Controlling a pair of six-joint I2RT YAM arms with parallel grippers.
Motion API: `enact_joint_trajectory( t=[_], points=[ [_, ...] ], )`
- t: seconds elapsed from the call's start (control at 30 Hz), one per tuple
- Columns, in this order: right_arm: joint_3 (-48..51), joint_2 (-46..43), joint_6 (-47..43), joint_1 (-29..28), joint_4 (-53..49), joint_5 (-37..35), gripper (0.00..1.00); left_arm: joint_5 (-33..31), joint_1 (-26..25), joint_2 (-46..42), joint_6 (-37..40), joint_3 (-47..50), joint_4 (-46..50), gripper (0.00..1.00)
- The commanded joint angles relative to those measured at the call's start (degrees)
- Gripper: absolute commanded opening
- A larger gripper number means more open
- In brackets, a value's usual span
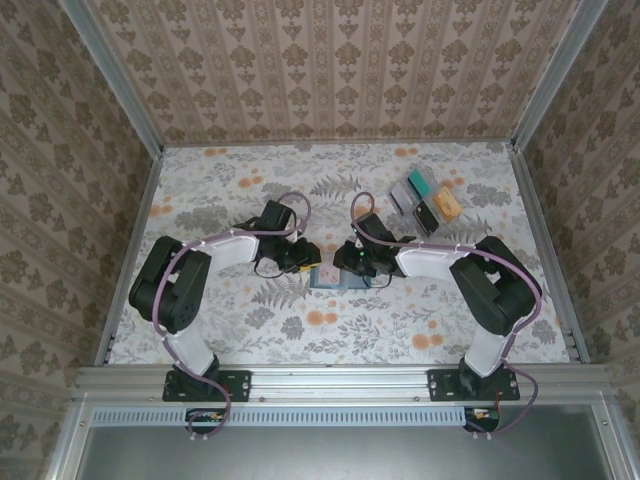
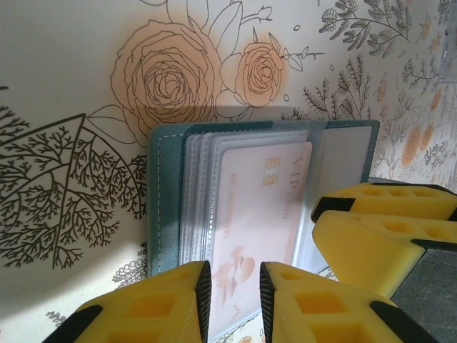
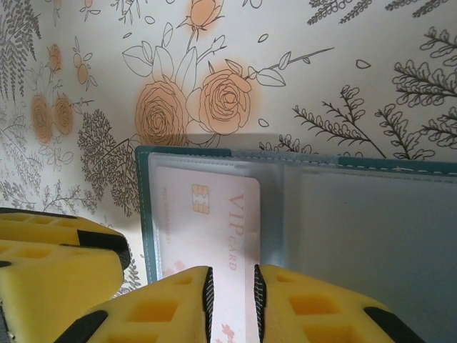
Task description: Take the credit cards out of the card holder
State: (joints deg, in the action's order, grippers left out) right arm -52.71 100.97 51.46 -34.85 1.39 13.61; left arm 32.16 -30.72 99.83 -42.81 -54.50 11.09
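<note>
- Your left black-and-white arm point(image 1: 205, 262) and right black-and-white arm point(image 1: 450, 262) both bend inward.
- Left yellow-fingered gripper point(image 2: 235, 304): narrow gap between the fingers.
- Right yellow-fingered gripper point(image 3: 233, 307): likewise.
</note>
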Motion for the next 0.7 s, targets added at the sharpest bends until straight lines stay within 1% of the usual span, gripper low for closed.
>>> enact_joint_trajectory(
  t=[0.0,0.1,0.23,0.67],
  points=[
    [0.28,0.81,0.82,0.29,1.06,0.71,0.26,1.31,-0.31,1.33,0.61,-1.05,-0.78,0.26],
    [0.49,0.59,0.83,0.31,0.08,-0.34,0.25,2.19,-0.48,1.51,-0.04,-0.77,-1.96,0.24],
    [0.59,-0.11,0.77,0.3,-1.51,-2.03,0.24,2.19,-1.0,1.31,-0.19,-1.2,-2.31,0.24],
    [0.66,1.06,0.64,0.4,-1.33,-1.25,0.22,0.64,-1.28,2.84,-0.07,-1.39,-1.78,0.22]
  ],
)
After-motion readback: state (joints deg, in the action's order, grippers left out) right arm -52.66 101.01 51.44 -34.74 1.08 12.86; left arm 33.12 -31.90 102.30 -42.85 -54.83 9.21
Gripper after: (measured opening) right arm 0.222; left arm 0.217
